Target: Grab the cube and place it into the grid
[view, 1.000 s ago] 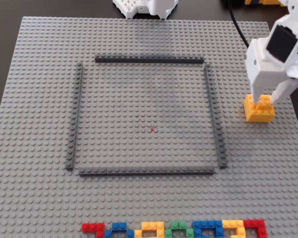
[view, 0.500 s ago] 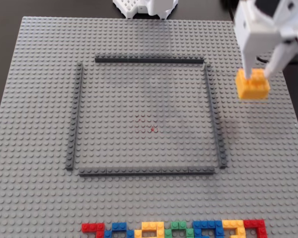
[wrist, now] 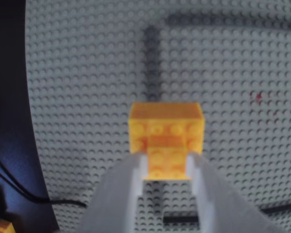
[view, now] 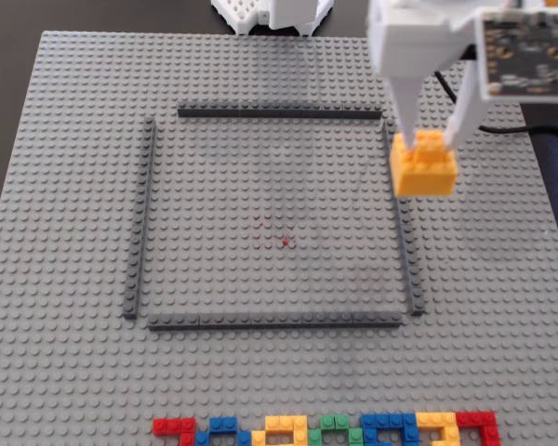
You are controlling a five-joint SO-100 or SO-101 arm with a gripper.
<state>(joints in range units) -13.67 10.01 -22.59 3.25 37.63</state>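
An orange brick cube hangs in my white gripper, which is shut on its upper part. It is held above the right wall of the dark grey square frame on the grey baseplate. In the wrist view the cube sits between my two white fingers, above the frame's corner wall. The frame's inside holds small red marks.
A row of coloured bricks lies along the baseplate's near edge. A white arm base stands beyond the far edge. A black cable runs off the right side. Dark table lies off the plate's edges.
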